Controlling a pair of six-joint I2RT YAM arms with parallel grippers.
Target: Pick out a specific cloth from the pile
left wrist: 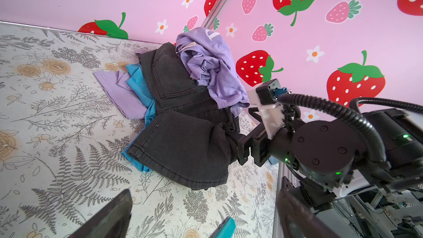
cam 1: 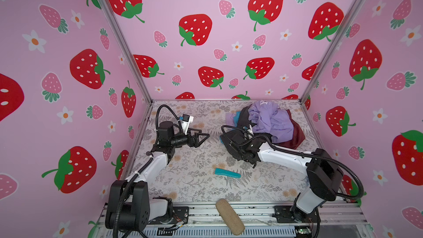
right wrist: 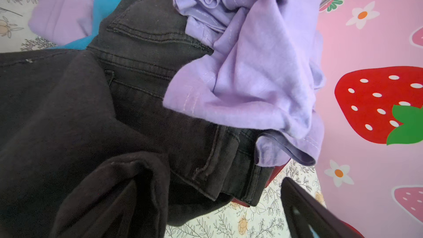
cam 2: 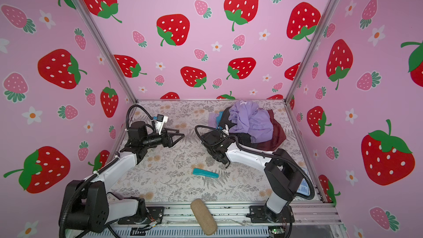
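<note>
Nothing pulled free yet: trousers [left wrist: 183, 138] lie at the edge of the pile [cam 1: 270, 124], half under the shirt [left wrist: 210, 65]. Right hand [left wrist: 240, 149] gapes open against them; left hand [cam 1: 202, 138] open, well apart. Grip and pull remain.

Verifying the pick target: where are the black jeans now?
In both top views, back right of the table: black jeans sit on the pile's left side, partly under the lavender shirt.

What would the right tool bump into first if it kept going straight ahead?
The black trousers. The right tool, open, points straight into their dark denim; it looks almost touching, though depth is unclear.
</note>
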